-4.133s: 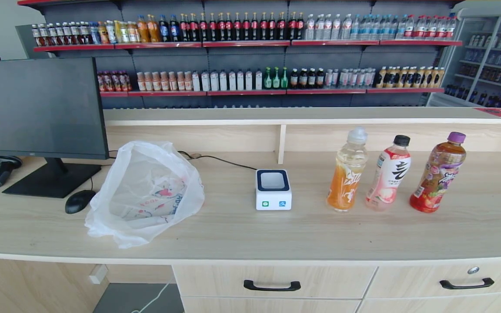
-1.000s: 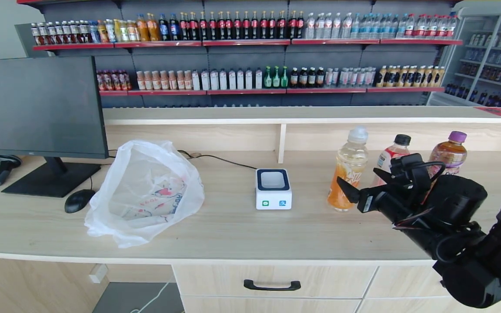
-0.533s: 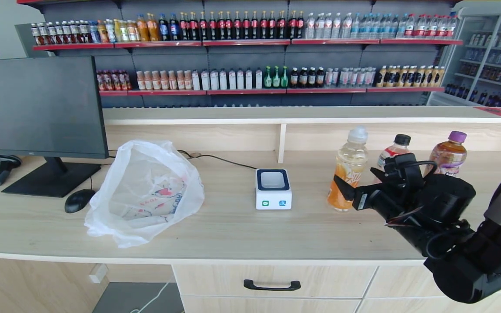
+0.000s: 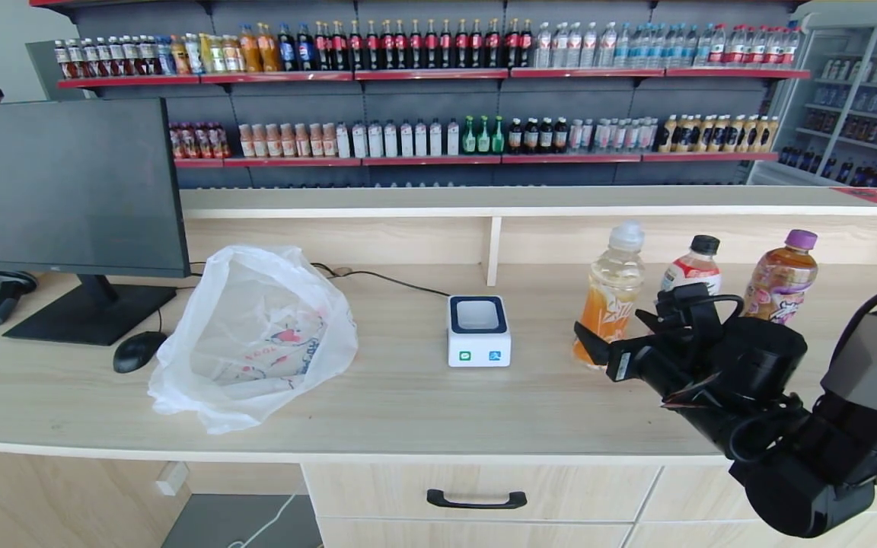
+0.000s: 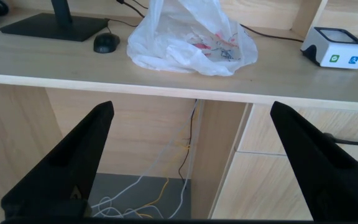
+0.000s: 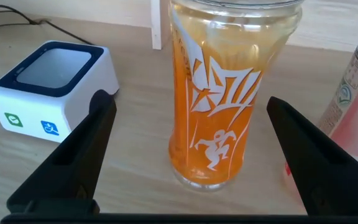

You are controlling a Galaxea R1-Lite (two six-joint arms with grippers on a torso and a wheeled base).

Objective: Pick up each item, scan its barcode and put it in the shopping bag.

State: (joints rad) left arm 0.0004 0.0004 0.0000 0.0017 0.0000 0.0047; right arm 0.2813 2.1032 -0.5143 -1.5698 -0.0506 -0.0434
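**A:** What do we find on the tabletop [image 4: 408, 403]?

**B:** We see pale wood in a shop. Toward the left a white shopping bag [image 4: 256, 335] sits crumpled, with its mouth open upward and red print on its side. Near the middle stands a small white scanner [image 4: 478, 331] with a dark-framed window on top (two small coloured squares mark its front). To the right, three drinks stand upright in a row. They are an orange bottle [image 4: 610, 301] with a clear cap, a black-capped bottle [image 4: 693, 266] with a white and pink label, and a purple-capped bottle [image 4: 781, 281].

**A:** And where are the arms?

**B:** The right claw [image 4: 625, 323] hovers just in front of the lower part of the orange bottle. From the right wrist camera we see its two black fingers spread apart. The orange bottle stands between them, with a gap on each side.

The left claw [image 5: 191, 112] hangs low, below the front edge of the tabletop, facing the cabinet. Its fingers are also spread wide and grip nothing. Beyond it we see the bag and the scanner up on the tabletop.

**A:** What else do we see around them?

**B:** At far left a dark monitor [image 4: 65, 186] stands on a flat black foot. A black mouse [image 4: 138, 352] lies just beside the bag, and a handheld scanner [image 4: 1, 297] rests near the monitor's foot. A black cable [image 4: 385, 279] runs along the tabletop behind the small scanner. Behind the tabletop, red-edged shelves [image 4: 423, 76] carry rows of bottles.
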